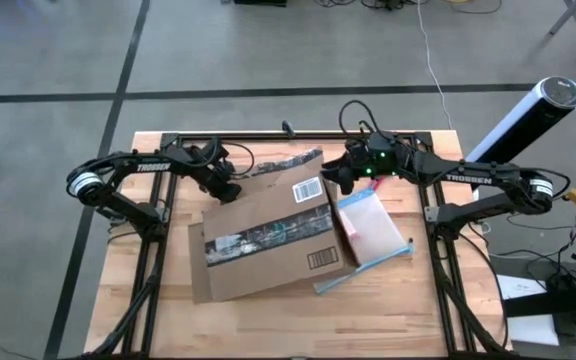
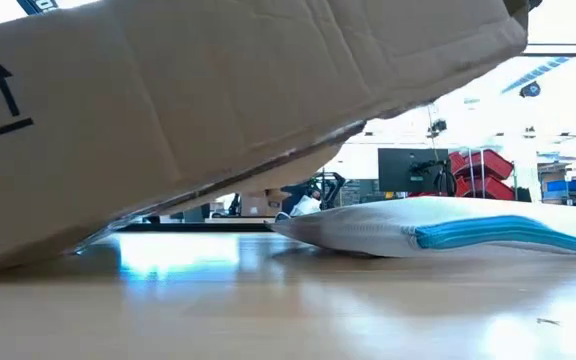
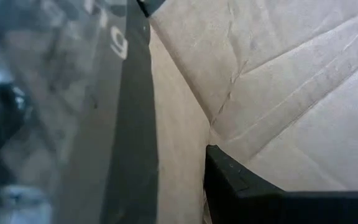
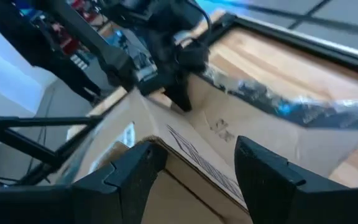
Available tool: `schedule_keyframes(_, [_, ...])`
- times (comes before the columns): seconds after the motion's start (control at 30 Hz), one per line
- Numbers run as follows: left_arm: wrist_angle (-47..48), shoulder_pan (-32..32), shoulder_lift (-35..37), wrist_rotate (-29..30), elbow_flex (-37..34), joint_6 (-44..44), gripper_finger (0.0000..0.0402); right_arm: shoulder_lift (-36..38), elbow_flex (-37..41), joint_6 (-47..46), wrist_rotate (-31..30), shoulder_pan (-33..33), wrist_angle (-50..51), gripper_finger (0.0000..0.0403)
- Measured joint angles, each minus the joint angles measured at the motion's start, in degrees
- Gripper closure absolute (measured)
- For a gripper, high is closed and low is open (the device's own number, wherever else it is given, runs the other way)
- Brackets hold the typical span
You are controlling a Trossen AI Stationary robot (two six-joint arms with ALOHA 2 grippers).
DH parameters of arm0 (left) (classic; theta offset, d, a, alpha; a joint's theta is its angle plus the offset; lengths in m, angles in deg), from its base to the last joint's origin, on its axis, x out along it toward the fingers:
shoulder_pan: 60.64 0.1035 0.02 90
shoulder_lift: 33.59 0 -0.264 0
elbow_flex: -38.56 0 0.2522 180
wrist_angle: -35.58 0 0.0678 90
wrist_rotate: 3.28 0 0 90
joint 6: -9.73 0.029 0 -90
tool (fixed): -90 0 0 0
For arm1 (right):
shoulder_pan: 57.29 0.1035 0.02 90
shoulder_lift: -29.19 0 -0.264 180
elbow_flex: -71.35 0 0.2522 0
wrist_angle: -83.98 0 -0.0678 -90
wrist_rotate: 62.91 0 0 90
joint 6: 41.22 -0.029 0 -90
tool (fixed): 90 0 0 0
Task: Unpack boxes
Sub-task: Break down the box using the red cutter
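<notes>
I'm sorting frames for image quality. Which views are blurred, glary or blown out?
Left wrist view: too close, the cardboard box fills it and the taped side is a blur. Right wrist view: motion-smeared around the left gripper. Low view: background blown out white, glare on the table. High view: evenly lit, sharp.

On the table there are 1 cardboard box and 1 clear plastic pouch with a blue edge. 2 grippers are at the box: left gripper, right gripper.
</notes>
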Motion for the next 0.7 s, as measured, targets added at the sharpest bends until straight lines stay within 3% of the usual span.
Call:
schedule_keyframes(0.33, [1.5,0.1,-0.2,4.0,-0.2,-1.0,0.0401,0.4,-0.1,0.8,-7.7,-0.7,11.0,0.0209])
schedule_keyframes(0.47, [1.7,0.1,-0.2,3.9,-0.3,0.2,0.0401,0.6,-0.1,0.5,-8.0,-0.7,8.8,0.0202])
schedule_keyframes(0.7, [1.1,0.1,-0.2,3.7,-0.3,-0.2,0.0401,-0.9,-0.1,-2.5,4.2,1.5,-8.1,0.0218])
